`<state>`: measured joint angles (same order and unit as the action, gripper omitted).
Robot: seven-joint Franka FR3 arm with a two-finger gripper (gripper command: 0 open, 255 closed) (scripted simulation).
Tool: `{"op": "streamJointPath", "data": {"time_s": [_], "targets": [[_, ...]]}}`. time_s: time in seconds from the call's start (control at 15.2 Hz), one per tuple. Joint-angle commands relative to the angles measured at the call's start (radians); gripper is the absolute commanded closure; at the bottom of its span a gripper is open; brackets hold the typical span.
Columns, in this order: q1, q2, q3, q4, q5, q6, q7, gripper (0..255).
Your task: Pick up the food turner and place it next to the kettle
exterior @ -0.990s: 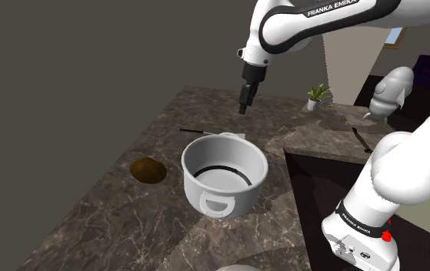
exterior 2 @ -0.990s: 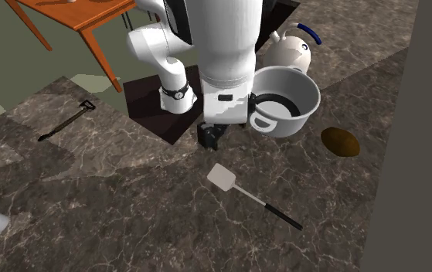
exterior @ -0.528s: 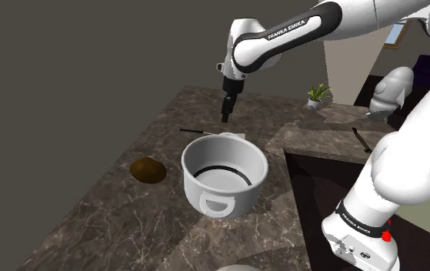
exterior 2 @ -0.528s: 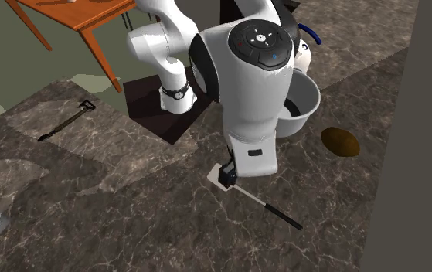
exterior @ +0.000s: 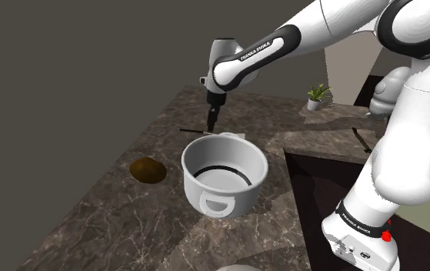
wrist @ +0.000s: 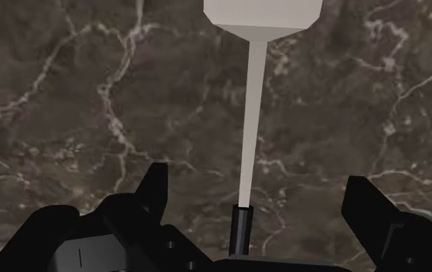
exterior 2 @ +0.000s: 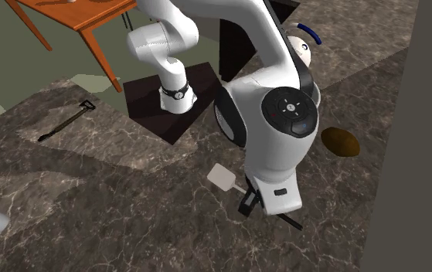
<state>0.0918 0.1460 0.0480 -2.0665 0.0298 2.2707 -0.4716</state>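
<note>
Wrist view: the gripper (wrist: 258, 184) hangs spread wide astride the food turner (wrist: 251, 116), touching nothing; shoulder view: the white pot (exterior: 225, 181), amid the counter (exterior: 113, 223), shows a dark band inside.

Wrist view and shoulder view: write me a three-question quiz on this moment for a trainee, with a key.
1. True or false: the end effector is shut on the turner.
2. The turner's flat blade is: A black, B white, C brown.
3. Fill in: on the counter, the brown lump lies apart from the big round ____.
Key: 1 false, it is open, astride the handle; 2 B; 3 pot.
</note>
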Motion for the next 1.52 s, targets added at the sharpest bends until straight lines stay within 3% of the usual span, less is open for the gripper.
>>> {"op": "streamJointPath", "data": {"time_s": [0.0,0.26,0.79,0.86,1.45], "targets": [[0.000,0.019,0.000,-0.005,-0.001,0.025,-0.003,0],[0.001,0.048,0.000,-0.018,-0.002,0.067,-0.002,0],[0.001,0.049,0.000,-0.018,-0.002,0.067,-0.002,0],[0.001,0.049,0.000,-0.018,-0.002,0.067,-0.002,255],[0.001,0.049,0.000,-0.018,-0.002,0.067,-0.002,255]]}}
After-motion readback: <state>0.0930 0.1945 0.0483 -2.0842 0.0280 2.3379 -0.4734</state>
